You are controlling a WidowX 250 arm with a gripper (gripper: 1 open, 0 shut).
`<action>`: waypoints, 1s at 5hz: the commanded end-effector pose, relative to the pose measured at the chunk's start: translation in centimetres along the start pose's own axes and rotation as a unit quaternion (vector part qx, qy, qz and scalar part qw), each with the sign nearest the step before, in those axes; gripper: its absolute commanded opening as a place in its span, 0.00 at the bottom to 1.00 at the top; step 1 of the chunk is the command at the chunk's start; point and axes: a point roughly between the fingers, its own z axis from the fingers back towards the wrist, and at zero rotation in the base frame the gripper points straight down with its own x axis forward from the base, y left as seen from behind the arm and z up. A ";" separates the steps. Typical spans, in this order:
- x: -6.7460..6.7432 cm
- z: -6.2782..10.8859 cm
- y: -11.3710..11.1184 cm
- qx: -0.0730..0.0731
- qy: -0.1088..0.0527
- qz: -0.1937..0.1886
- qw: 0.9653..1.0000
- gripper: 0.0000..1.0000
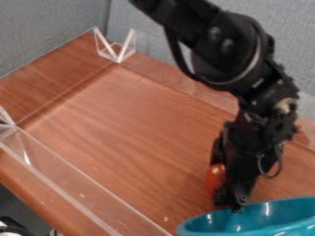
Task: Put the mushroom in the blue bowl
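One mushroom (pixel 215 175) – one bowl (pixel 252 219) – one robot arm (pixel 222 51).

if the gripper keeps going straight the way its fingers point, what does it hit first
Probably the bowl's rim, just below the fingertips; depth is hard to judge from this one view.

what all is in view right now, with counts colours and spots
mushroom: one, orange-red where it shows, at the claw's fingertips, mostly hidden
blue bowl: one, teal-blue, lower right, cut off by the picture edge
table: one, reddish-brown wood, across the middle
wire-like corner piece: one, whitish and see-through, at the table's far corner
clear strip: one, see-through, along the table's lower left edge
walls: grey, behind the table
dark items: count unclear, black, bottom left corner
robot arm: one, black, reaching in from the top
claw: one, black, just behind the bowl
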 end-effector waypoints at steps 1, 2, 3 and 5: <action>1.4 0.5 -1.1 -0.006 -0.014 -0.015 1.000 1.00; 1.4 0.3 -1.1 -0.012 -0.012 -0.015 1.000 1.00; 1.4 0.1 -1.1 -0.017 -0.011 -0.016 1.000 1.00; 1.4 0.0 -1.0 -0.028 -0.009 -0.018 0.999 1.00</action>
